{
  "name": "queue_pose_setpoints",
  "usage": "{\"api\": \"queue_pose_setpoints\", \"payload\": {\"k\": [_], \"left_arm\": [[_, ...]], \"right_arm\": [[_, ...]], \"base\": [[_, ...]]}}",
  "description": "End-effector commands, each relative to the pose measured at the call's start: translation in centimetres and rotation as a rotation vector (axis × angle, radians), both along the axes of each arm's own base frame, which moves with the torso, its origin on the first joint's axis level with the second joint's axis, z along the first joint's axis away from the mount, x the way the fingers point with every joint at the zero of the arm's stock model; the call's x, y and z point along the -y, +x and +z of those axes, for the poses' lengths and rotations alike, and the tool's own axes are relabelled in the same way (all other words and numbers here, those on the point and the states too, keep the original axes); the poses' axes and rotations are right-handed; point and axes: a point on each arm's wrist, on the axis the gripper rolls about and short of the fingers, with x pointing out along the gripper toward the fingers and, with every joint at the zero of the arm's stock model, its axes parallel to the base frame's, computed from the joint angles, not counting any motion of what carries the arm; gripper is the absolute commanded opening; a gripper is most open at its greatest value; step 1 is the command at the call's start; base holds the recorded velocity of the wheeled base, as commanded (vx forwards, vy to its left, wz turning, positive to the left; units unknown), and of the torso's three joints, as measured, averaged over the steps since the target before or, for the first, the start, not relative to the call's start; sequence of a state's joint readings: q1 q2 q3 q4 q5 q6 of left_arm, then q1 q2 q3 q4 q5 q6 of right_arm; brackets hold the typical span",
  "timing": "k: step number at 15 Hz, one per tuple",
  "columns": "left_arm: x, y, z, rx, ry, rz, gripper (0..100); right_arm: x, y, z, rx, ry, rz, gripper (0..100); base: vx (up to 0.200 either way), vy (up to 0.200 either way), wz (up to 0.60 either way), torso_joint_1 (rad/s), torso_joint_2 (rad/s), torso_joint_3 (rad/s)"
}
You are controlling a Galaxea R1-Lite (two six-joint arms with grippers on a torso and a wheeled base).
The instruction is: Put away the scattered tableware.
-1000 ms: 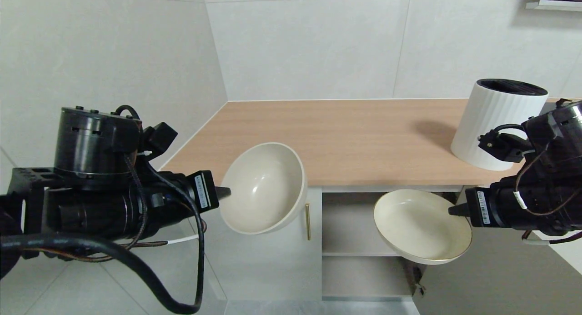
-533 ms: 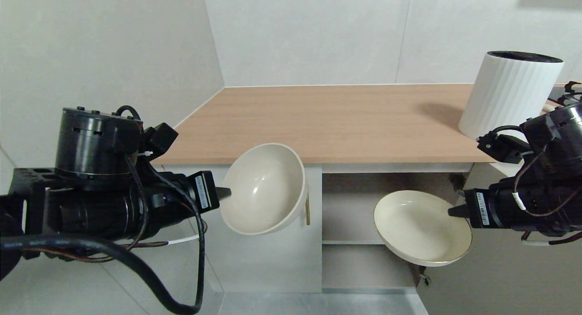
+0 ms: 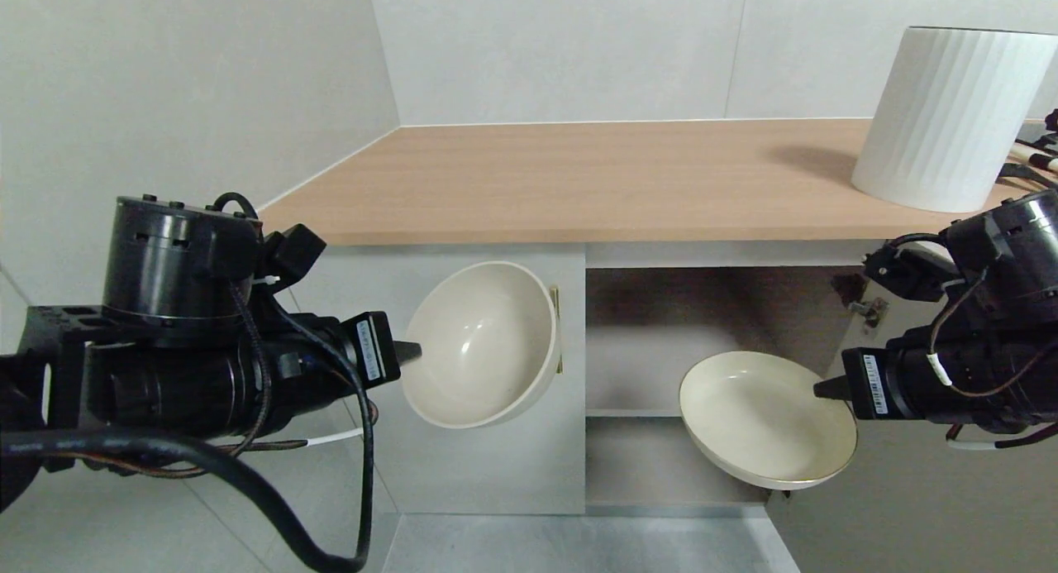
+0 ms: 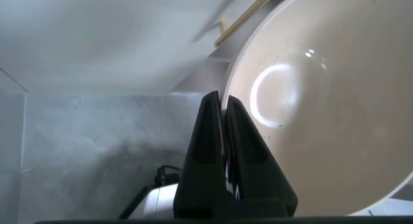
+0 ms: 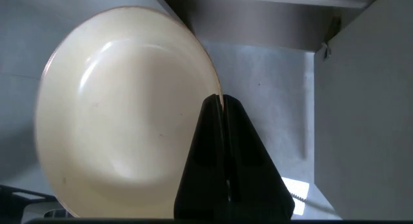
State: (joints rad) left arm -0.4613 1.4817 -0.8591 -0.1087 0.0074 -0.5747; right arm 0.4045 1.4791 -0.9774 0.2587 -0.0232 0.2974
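Presently the bench [image 3: 595,176] runs across the upper part of the head view, carrying a white ribbed tub [image 3: 950,118] at its right end, clear of the work. Below it stands the cupboard [image 3: 653,308]: its left door [image 3: 488,465] is closed and its right side is open, showing a shelf [image 3: 632,413] across the middle. The bowl [image 3: 479,341] hangs in the air before the closed door, tipped steeply so that its hollow faces the head camera. The left hand [image 3: 411,351] is clamped on its rim, fingers pinching the edge with no gap to be seen. The plate [image 3: 764,424], shallower, hangs in front of the open side at about shelf level, slightly tilted. Its rim is pinched likewise by the right hand [image 3: 820,385], fully closed on it. Neither piece touches the cupboard. Assessment: the step in hand is stowing both pieces, and the plate is better placed to go first. Recommended: level the plate before entry, carry it in above the shelf, and keep it off the hinge [image 3: 869,308] on the right wall. Set it flat and part the fingers only once it bears on the shelf. The bowl must pass rightward beyond the door edge and its brass handle [image 3: 559,362], be righted, then be set down. A rim grip on a tipped bowl offers little margin; slow movement is advised.
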Motion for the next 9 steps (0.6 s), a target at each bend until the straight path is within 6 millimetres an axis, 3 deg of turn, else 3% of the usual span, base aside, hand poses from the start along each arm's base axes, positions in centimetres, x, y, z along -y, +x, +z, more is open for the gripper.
{"api": "queue_pose_setpoints", "payload": {"k": [1, 4, 9], "left_arm": [[0.0, 0.0, 0.0, -0.002, 0.000, 0.000, 0], [0.0, 0.1, -0.1, -0.003, 0.001, 0.000, 0], [0.8, 0.2, -1.3, -0.040, 0.034, -0.032, 0]], "right_arm": [[0.0, 0.1, -0.1, -0.005, -0.002, 0.001, 0], [-0.1, 0.1, -0.2, -0.008, -0.003, 0.001, 0], [-0.4, 0.9, -0.8, -0.020, -0.008, 0.001, 0]], "base": [[0.000, 0.000, 0.00, -0.129, 0.46, 0.334], [0.000, 0.000, 0.00, -0.071, 0.36, 0.264], [0.000, 0.000, 0.00, -0.009, 0.04, 0.034]]}}
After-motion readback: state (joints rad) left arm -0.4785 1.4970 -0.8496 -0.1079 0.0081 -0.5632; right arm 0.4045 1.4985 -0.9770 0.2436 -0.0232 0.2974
